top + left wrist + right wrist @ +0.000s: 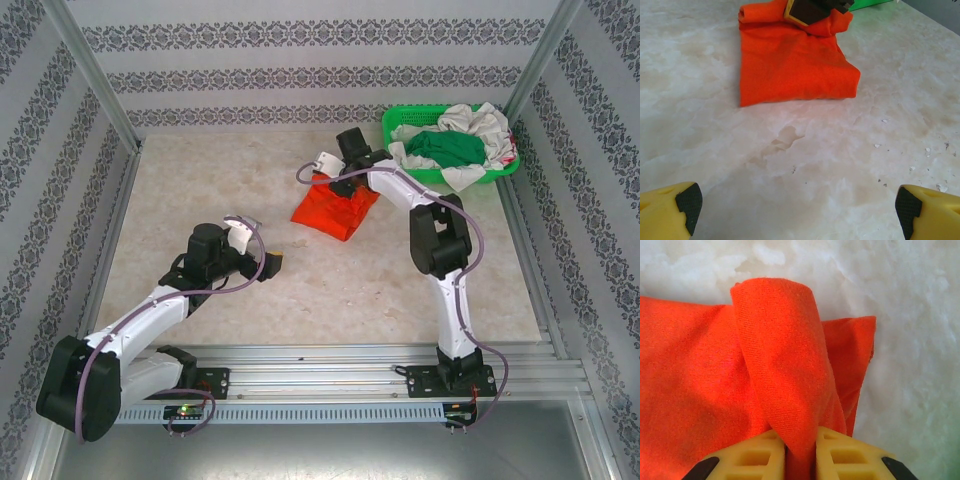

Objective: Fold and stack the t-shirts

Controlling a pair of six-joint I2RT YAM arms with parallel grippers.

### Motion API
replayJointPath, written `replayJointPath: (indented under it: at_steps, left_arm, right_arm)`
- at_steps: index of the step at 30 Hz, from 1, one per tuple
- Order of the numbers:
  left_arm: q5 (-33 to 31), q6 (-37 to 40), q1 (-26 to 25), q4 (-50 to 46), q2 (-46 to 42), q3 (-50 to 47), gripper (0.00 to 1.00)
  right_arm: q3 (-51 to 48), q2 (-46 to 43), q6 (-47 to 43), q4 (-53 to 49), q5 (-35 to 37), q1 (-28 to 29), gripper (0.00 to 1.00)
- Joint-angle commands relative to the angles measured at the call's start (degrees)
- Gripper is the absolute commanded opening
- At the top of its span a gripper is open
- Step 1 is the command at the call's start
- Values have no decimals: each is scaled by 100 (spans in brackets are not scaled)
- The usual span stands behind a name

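Pale marbled desk (330,290) inside a patterned-wall enclosure. Right pincer (800,452): jaws nearly closed, pinching a raised fold of the orange-red t-shirt (335,212), which lies folded at upper centre of the top view. Left pincer (797,212): spread wide, holding nothing, over bare desk at lower left.

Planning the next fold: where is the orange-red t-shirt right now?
In the top view the orange-red t-shirt lies on the table, central toward the far side, near-left of the green basket, a fold pinched between the fingers of the right gripper.
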Motion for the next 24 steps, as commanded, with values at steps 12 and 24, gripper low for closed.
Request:
replayJointPath:
  at_steps: [12, 24]
  left_arm:
    - [-52, -84, -104, 366, 74, 33, 100]
    - [-70, -98, -114, 377, 209, 132, 100]
  right_arm:
    - [-1174, -1125, 1094, 831, 167, 27, 20]
    - [-1186, -896, 1437, 989, 243, -143, 38]
